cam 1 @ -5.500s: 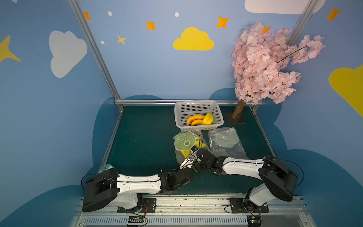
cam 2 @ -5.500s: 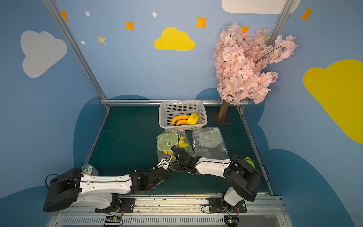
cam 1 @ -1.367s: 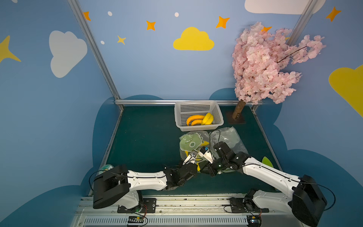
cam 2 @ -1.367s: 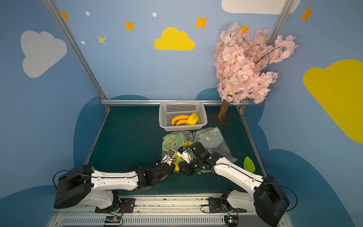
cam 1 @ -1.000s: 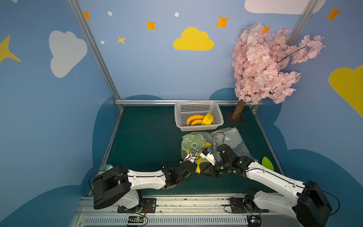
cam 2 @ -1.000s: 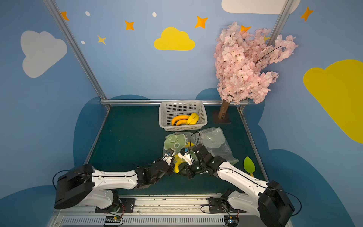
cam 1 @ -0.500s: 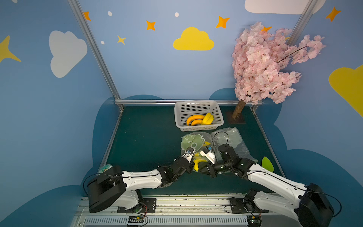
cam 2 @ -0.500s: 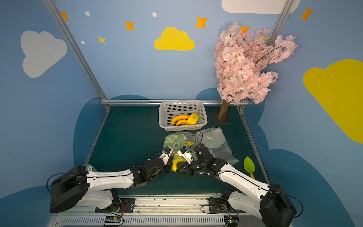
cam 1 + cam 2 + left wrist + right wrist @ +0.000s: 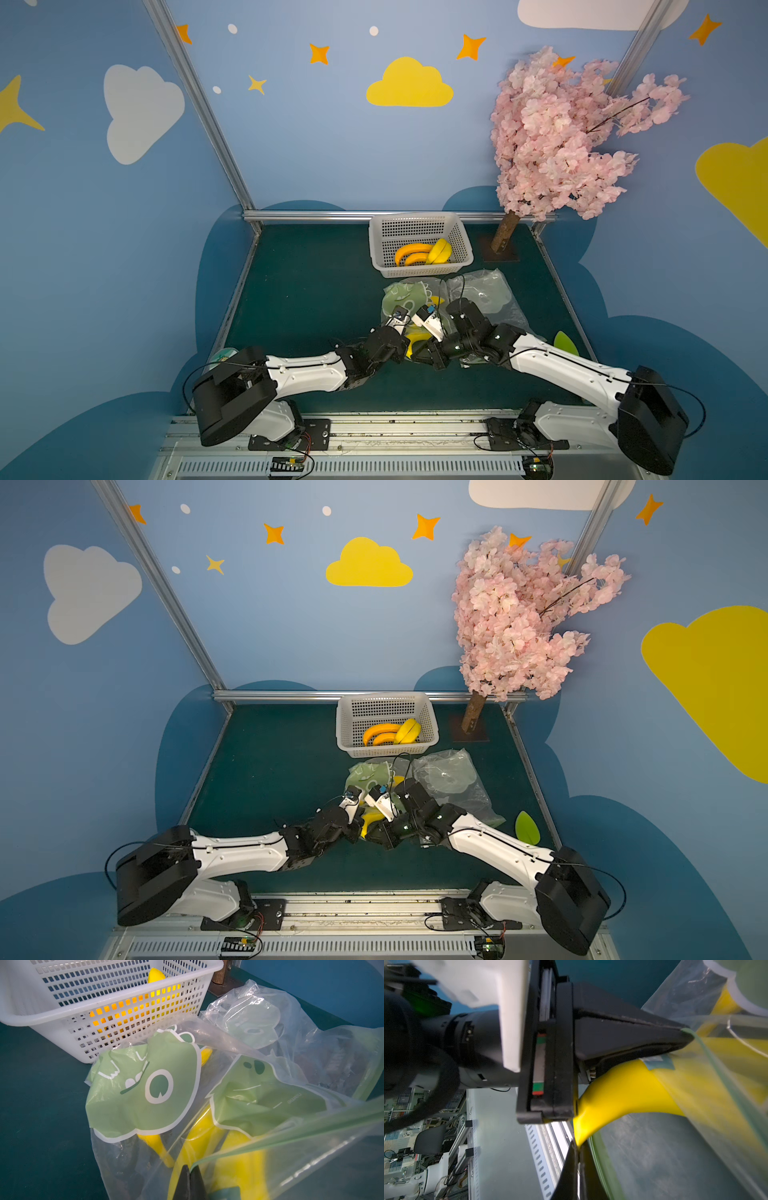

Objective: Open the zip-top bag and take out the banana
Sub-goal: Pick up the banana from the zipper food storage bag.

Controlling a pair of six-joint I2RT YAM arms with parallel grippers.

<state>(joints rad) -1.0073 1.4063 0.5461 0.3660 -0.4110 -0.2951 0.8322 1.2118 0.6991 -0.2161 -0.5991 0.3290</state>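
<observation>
Pinching the green zip strip (image 9: 291, 1134) of the bag (image 9: 128, 1157), the left gripper (image 9: 189, 1169) was clamped shut on one lip of the mouth. The right gripper (image 9: 576, 1148) was closed too, on the tip of the banana. The bag lay on the table (image 9: 311, 291) just in front of the basket (image 9: 419, 272). The banana (image 9: 623, 1088) sat mostly inside it, one end poking out between the grippers.

Basket (image 9: 409, 230) mid-frame, tree (image 9: 505, 235) right of it; bag (image 9: 401, 297) below basket, banana (image 9: 239, 1157) inside; second bag (image 9: 488, 291) right of bag.
</observation>
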